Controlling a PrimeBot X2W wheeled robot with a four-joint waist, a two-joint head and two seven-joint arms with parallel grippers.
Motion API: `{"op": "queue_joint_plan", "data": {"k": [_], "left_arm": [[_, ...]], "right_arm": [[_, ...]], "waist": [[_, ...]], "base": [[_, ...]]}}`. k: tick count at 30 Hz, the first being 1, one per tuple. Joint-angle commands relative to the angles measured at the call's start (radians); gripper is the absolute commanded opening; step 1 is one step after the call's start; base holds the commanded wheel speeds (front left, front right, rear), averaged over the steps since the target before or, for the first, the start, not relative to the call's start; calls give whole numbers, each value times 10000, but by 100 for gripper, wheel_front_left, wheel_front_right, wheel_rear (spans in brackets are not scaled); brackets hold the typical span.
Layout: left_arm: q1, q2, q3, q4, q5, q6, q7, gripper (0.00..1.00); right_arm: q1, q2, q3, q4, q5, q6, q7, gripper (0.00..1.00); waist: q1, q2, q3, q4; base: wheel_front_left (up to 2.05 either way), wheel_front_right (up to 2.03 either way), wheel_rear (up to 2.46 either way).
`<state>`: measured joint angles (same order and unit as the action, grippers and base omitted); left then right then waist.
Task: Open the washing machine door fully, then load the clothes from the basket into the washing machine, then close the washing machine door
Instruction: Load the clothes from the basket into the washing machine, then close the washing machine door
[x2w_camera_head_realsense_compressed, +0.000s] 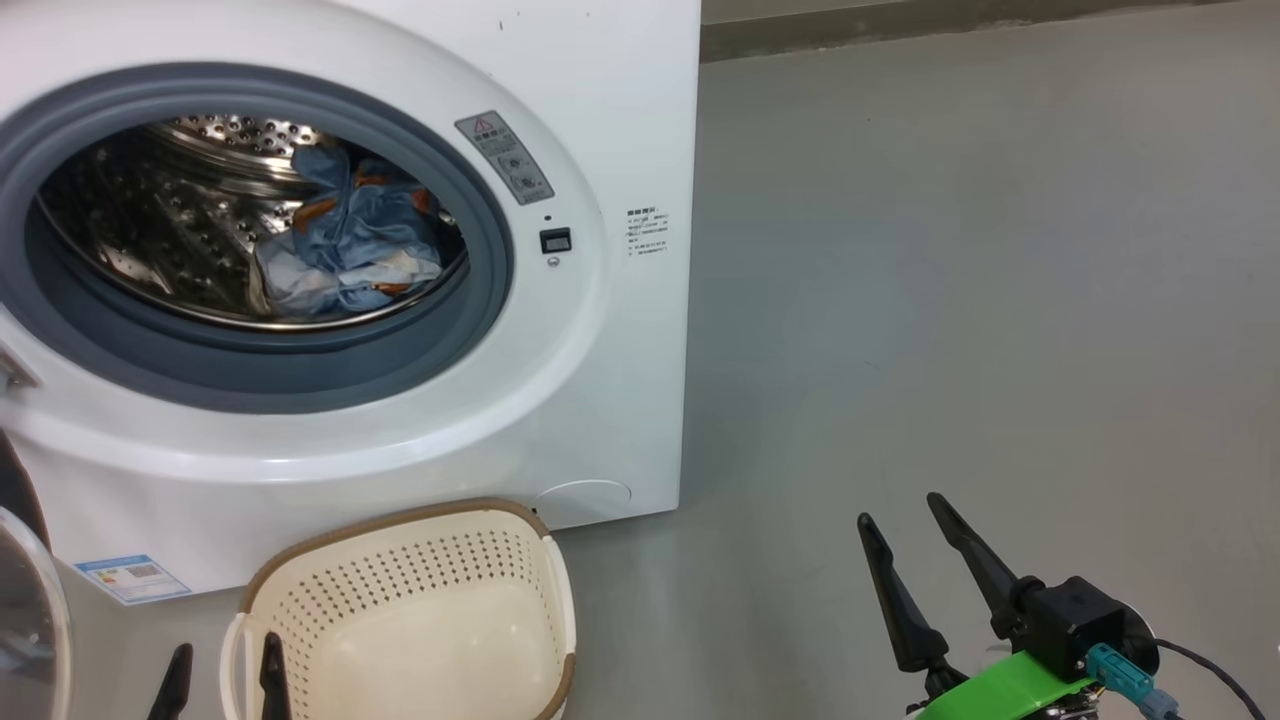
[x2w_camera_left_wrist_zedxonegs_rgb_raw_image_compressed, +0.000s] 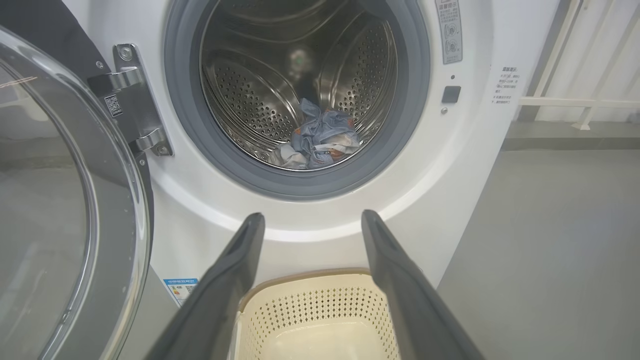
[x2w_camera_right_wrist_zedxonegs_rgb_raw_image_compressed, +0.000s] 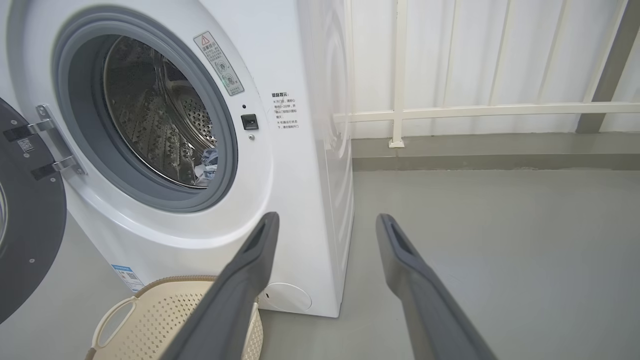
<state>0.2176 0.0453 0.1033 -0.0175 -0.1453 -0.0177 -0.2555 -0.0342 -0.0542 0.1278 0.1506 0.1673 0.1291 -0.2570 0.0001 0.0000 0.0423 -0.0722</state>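
Clothes (x2w_camera_head_realsense_compressed: 345, 245) lie bunched in the steel drum (x2w_camera_head_realsense_compressed: 150, 230), upper left, with basket (x2w_camera_head_realsense_compressed: 420, 590) below bare and washing machine door (x2w_camera_left_wrist_zedxonegs_rgb_raw_image_compressed: 45, 200) hanging wide at far left, so loading looks done; left gripper (x2w_camera_left_wrist_zedxonegs_rgb_raw_image_compressed: 312, 216) and right gripper (x2w_camera_head_realsense_compressed: 900, 510) both splayed wide, empty, presumably free for door closing.

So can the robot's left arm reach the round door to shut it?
Probably yes. The washing machine door hangs open close beside the open left gripper, with nothing between them; the basket sits below it, out of the way.

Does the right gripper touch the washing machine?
Apart. The head view shows bare floor between the right gripper and the washing machine.
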Motion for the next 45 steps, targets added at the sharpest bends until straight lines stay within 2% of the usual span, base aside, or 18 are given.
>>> {"op": "queue_joint_plan", "data": {"k": [1,8,14,45], "left_arm": [[-69,56,199,-414,-91,128,-63,100],[-121,51,60,-678,-70,492,-63,100],[-226,50,50,-780,-17,580,-63,100],[-387,49,-95,-742,257,541,-63,100]], "right_arm": [[-13,6,188,-298,-137,16,-48,100],[-31,9,120,-324,-209,16,-48,100],[-35,13,32,-313,-215,16,-48,100],[39,25,-58,-184,-165,16,-48,100]], "waist": [[-1,0,-21,10],[-1,0,-30,125],[-1,0,-45,212],[-1,0,91,330]], "base": [[0,0,0],[0,0,0],[0,0,0],[0,0,0]]}}
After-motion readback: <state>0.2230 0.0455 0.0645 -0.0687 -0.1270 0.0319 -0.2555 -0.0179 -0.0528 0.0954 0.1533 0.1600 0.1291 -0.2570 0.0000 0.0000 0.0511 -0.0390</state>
